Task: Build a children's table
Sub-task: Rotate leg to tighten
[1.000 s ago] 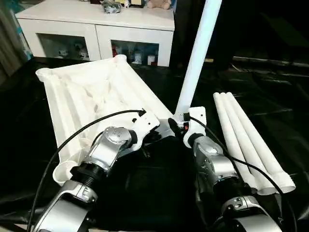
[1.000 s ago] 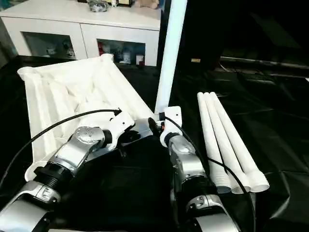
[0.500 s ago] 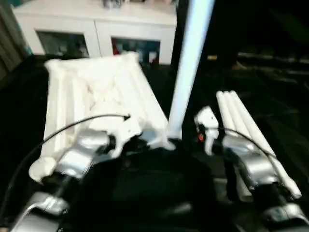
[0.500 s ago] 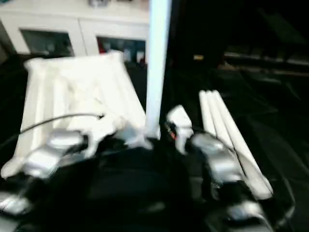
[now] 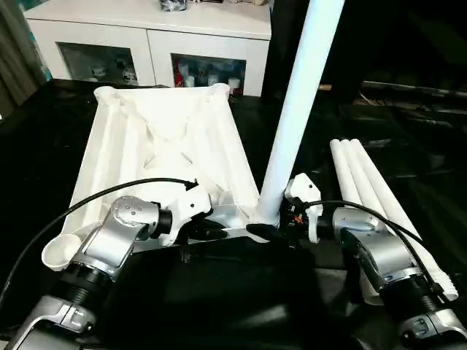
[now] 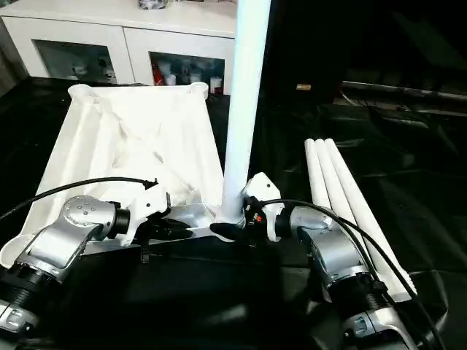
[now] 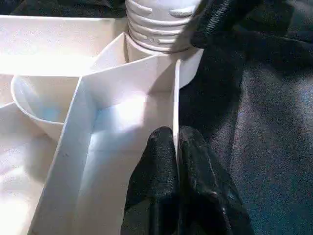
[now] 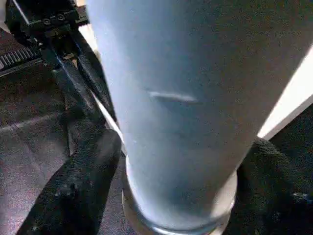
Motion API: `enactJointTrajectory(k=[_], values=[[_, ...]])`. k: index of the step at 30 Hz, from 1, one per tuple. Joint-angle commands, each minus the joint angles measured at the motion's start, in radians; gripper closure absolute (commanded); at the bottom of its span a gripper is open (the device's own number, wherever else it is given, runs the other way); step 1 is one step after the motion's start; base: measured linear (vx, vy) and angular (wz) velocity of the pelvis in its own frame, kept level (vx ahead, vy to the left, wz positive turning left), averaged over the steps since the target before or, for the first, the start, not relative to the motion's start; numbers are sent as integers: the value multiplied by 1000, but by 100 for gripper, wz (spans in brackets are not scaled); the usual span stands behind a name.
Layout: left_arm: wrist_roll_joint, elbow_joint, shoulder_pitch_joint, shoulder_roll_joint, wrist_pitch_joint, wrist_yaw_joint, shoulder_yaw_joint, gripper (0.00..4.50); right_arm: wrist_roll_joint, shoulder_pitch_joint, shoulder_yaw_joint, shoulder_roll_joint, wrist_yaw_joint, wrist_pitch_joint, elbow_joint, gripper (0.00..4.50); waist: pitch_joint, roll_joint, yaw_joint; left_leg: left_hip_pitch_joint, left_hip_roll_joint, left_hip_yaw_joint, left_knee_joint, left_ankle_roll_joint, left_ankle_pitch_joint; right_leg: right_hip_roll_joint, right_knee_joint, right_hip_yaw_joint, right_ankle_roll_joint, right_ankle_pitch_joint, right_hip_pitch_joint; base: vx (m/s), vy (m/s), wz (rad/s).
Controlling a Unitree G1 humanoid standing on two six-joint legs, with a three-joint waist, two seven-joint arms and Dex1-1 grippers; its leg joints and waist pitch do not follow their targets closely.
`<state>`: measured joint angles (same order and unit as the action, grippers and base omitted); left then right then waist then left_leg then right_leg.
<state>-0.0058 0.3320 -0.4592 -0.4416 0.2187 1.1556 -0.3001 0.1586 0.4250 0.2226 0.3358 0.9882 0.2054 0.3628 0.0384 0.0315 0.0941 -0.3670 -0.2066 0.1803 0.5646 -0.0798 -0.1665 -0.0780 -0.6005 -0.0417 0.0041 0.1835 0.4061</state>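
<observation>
While the white table top (image 5: 157, 157) lies upside down with its ribbed underside up on the black-covered work table (image 5: 408, 124), one leg (image 5: 295, 117) stands upright in the socket at the top's near right corner, so four legs can be counted in all: this one and three loose ones. The three loose legs (image 5: 372, 197) lie side by side, touching one another, on the right part of the black cover, well apart from the table top and running from the far side toward the near right corner. Three of the top's rounded corner sockets stand empty: two at the far edge and one at the near left corner.

Both grippers are at the near right corner of the table top. The left gripper (image 7: 176, 147) has its two black fingers pinched shut on the thin wall of the table top's near edge, just beside the socket holding the upright leg; the leg's ribbed, threaded end shows at the mouth of that socket in the left wrist view. The right gripper (image 8: 166, 196) has its jaws spread wide around the foot of the upright leg, one black finger (image 8: 78, 186) on each side of it, close against it.

Beyond the far edge of the work table stands one white cabinet (image 5: 146, 44) with glass doors.
</observation>
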Motion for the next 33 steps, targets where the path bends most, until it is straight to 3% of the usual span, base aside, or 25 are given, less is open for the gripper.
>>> enactJointTrajectory(k=[1,10,13,16,18,19,20,23,26,32,33], values=[[-25,-23,15,9,3,22,-17,450,-8,-11,17,6,15,10,-16,124,-56,7,1,10,-19,1,-57,27,-184,-49,55,32,-202,123,-49,0,0,0],[-18,-18,17,11,1,8,-16,450,-15,-23,15,-2,-10,8,-10,173,-55,6,0,11,-19,1,-57,25,-194,-49,57,32,-198,148,-48,0,0,0],[3,17,4,31,-6,-53,-6,450,-18,-29,-23,-44,-102,-11,34,177,-54,6,-1,11,-18,2,-57,22,-199,-49,59,33,-196,155,-47,0,0,0],[25,82,-27,86,3,-162,15,450,-27,-29,-88,-119,-285,-49,132,178,-49,6,-7,16,-17,1,-63,-7,-269,-52,74,34,-172,284,-37,0,0,0],[41,136,-57,142,20,-255,26,450,-26,-25,-141,-187,-447,-68,214,178,-47,7,-9,17,-16,-5,-67,-26,-307,-54,82,32,-141,374,-37,0,0,0],[41,136,-57,142,20,-255,26,450,-26,-25,-141,-187,-447,-68,214,178,-47,7,-9,17,-16,-5,-67,-26,-307,-54,82,32,-141,374,-37,0,0,0],[49,155,-70,164,29,-290,27,450,-28,-17,-157,-212,-512,-69,241,178,-42,2,-12,23,-15,-8,-70,-33,-354,-56,91,31,-123,443,-31,0,0,0],[64,194,-99,215,60,-371,29,450,-30,10,-191,-266,-651,-62,298,178,-43,2,-16,27,-13,-12,-70,-39,-387,-57,101,29,-93,510,-27,0,0,0],[77,243,-142,302,126,-493,47,450,-52,81,-224,-336,-839,-44,392,178,-45,3,-21,29,-10,-12,-69,-43,-400,-53,102,27,-84,519,-23,0,0,0],[100,240,-142,313,115,-478,22,450,-96,140,-204,-359,-891,-129,478,178,-47,1,-22,20,-9,-12,-71,-26,-393,-53,103,26,-78,472,-26,0,0,0],[98,231,-137,305,119,-467,21,450,-89,142,-205,-360,-874,-141,476,144,-47,0,-23,21,-9,-11,-70,-24,-394,-52,103,27,-80,466,-25,0,0,0]])
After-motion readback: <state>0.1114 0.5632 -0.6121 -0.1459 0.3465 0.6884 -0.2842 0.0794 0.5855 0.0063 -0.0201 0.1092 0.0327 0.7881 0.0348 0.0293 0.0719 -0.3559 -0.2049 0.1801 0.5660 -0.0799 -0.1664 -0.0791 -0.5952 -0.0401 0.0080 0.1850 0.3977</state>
